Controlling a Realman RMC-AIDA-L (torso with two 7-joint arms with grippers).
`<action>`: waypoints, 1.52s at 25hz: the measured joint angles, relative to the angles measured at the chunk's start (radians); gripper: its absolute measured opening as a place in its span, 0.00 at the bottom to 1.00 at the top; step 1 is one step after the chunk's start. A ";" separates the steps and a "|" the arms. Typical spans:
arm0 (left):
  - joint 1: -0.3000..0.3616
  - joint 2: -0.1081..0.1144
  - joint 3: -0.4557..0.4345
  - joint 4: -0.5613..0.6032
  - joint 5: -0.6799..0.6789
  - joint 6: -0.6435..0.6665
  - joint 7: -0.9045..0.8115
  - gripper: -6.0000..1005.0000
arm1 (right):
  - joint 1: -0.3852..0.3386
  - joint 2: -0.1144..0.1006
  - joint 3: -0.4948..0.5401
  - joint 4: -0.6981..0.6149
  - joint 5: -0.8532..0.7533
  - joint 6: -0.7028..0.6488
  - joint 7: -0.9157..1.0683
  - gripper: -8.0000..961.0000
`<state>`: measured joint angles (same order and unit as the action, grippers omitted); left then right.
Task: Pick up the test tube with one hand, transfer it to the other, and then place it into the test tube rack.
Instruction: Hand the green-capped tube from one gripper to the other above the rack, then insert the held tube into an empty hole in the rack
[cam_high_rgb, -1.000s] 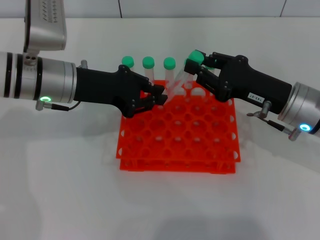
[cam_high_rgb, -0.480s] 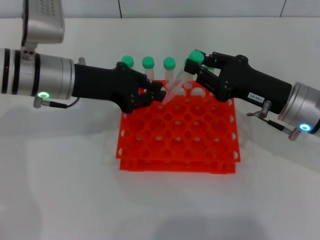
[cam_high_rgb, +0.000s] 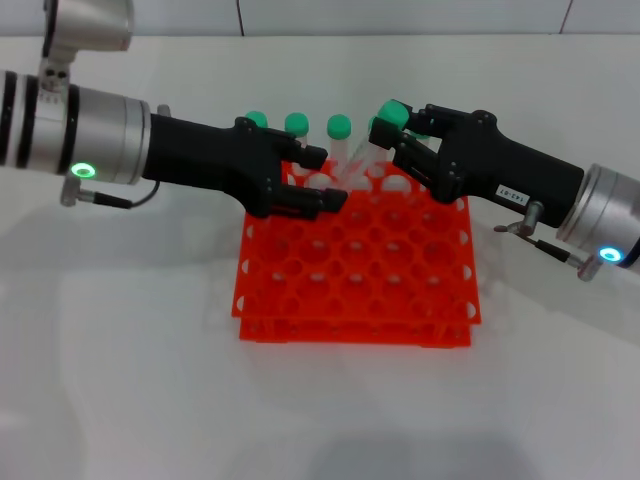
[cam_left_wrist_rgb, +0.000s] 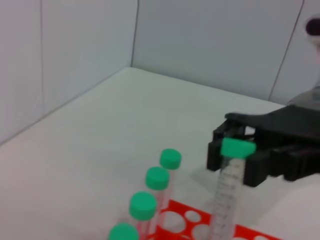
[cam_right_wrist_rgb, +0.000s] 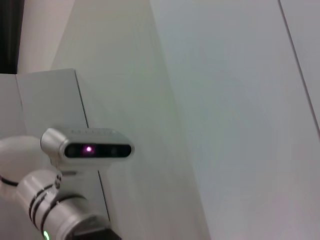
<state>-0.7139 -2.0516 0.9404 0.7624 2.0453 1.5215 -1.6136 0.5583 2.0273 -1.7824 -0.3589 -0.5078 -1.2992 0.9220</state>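
Observation:
The test tube (cam_high_rgb: 362, 160), clear with a green cap (cam_high_rgb: 392, 113), hangs tilted over the back rows of the orange-red rack (cam_high_rgb: 350, 290). My right gripper (cam_high_rgb: 397, 138), the one with the white label, is shut on the tube just under its cap. My left gripper (cam_high_rgb: 328, 178) is open, with its fingers spread near the tube's lower end, and it holds nothing. The left wrist view shows the tube (cam_left_wrist_rgb: 226, 190) in the right gripper (cam_left_wrist_rgb: 235, 150). The right wrist view shows none of these things.
Several other green-capped tubes (cam_high_rgb: 297, 124) stand in the rack's back row, close behind both grippers; they also show in the left wrist view (cam_left_wrist_rgb: 157, 178). White table lies around the rack. The right wrist view shows only the wall and my left arm with its wrist camera.
My left gripper has opened its fingers and let go of the tube's lower end, and its arm has risen slightly. The right gripper and the tube have stayed in place.

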 joint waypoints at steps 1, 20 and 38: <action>0.005 -0.001 0.004 0.025 0.000 0.010 -0.022 0.56 | 0.000 -0.001 0.000 0.001 -0.001 -0.001 0.000 0.28; 0.289 -0.025 0.017 0.822 0.070 0.193 -0.563 0.88 | 0.011 -0.018 0.000 -0.001 -0.009 -0.019 -0.004 0.28; 0.727 -0.039 0.038 0.854 -0.176 0.056 -0.299 0.87 | 0.063 -0.050 0.006 -0.003 -0.035 -0.031 -0.002 0.28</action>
<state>0.0132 -2.0903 0.9789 1.6160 1.8697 1.5780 -1.9123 0.6217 1.9777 -1.7764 -0.3621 -0.5430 -1.3306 0.9204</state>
